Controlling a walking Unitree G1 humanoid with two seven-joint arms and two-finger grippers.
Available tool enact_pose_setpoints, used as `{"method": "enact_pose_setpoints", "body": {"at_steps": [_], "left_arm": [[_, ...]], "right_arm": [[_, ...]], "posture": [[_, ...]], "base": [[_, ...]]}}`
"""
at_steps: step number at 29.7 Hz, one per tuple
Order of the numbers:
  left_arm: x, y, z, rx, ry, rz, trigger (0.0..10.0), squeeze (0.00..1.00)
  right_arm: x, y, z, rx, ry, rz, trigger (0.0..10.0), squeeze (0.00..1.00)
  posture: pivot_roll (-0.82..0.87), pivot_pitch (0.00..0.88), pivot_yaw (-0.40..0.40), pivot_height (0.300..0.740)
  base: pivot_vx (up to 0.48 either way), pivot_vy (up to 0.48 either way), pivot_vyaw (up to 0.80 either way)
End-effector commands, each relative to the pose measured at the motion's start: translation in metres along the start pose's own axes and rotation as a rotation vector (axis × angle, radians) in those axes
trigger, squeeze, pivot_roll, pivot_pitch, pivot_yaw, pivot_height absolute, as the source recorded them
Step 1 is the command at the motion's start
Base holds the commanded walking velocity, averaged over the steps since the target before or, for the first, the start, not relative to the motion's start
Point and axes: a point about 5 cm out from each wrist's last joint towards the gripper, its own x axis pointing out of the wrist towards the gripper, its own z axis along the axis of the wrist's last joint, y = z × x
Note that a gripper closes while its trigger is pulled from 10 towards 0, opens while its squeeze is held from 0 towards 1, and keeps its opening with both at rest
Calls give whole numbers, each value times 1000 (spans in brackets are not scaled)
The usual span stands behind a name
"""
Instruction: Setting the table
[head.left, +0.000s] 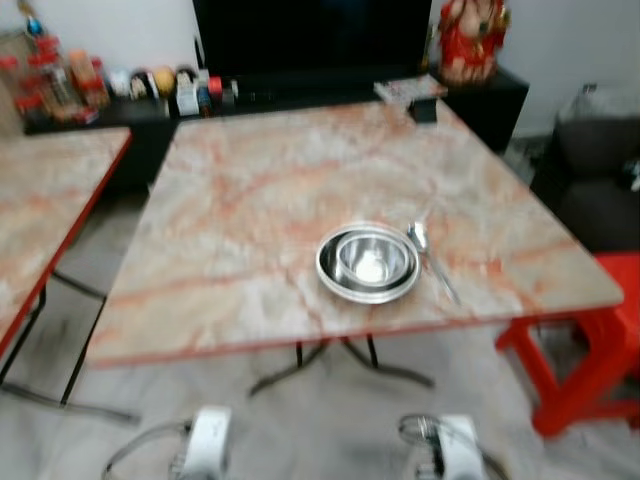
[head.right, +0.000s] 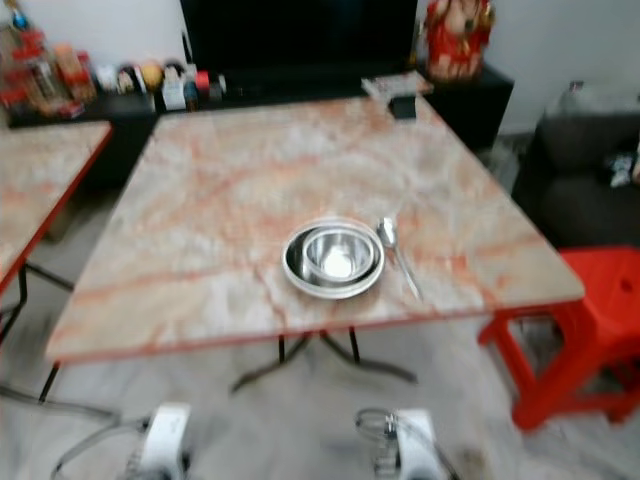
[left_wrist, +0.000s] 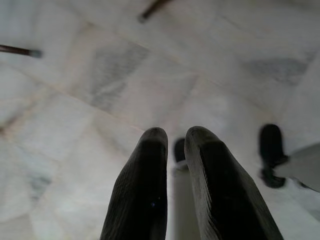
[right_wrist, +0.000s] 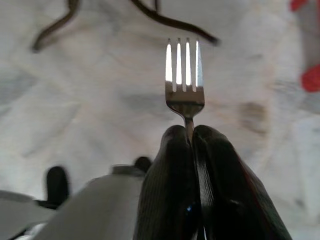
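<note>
The right gripper has its two black fingers pressed together on the handle of a fork. The fork stands out past the fingertips with its four tines pointing away from the gripper, above the pale floor. The left gripper hangs low over the same floor, and its fingers are slightly apart with nothing between them. Ahead of both grippers stands the marble-pattern table. On its near part, in front of the right gripper, is a steel bowl, and a spoon lies just beside the bowl on its right. A red stool stands further to the right of the right gripper.
</note>
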Motion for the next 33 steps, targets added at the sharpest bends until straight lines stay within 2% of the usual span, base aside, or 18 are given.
{"method": "enact_pose_setpoints", "body": {"at_steps": [1,6,10,13,33], "left_arm": [[-2,14,-7,7,25,37,10000,0],[-2,15,-8,23,29,42,10000,0],[-2,15,-8,25,31,47,10000,0],[-2,15,-9,28,33,48,10000,0],[-2,16,-10,36,34,43,10000,0]], "right_arm": [[1,10,3,12,-9,24,10000,0],[1,10,5,-8,-27,24,10000,0],[1,9,8,-2,-45,19,10000,0],[1,7,7,24,-41,12,10000,0],[1,6,5,1,-35,9,10000,0]], "posture": [[-102,0,21,740],[-103,0,21,740],[-103,0,19,740],[-102,0,19,740],[-103,0,18,740]], "base": [[0,0,0],[0,0,0],[0,0,664],[0,-244,223],[0,-261,0]]}}
